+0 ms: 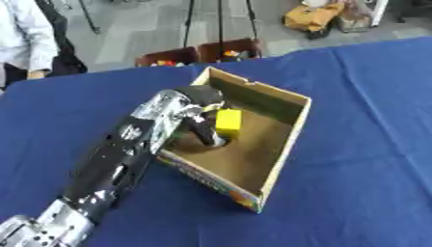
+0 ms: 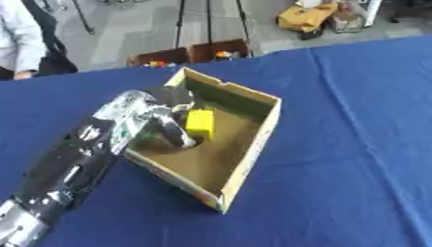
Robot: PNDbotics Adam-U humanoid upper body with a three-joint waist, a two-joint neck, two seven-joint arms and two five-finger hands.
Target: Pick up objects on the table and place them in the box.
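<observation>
An open cardboard box (image 1: pixel 288 136) sits askew on the blue table (image 1: pixel 363 144). My left arm reaches in from the lower left, and my left hand (image 1: pixel 203 126) hangs inside the box with its fingers pointing more sideways than down. A yellow block (image 1: pixel 229 121) stands in the box right beside the fingers, touching them or nearly so; I cannot tell whether the fingers still hold it. My right hand shows in neither view.
Two dark crates (image 1: pixel 199 54) with colourful items stand on the floor beyond the table's far edge. A person in a white top (image 1: pixel 23 34) stands at the far left. Yellow bags (image 1: pixel 317 17) lie on the floor at the back right.
</observation>
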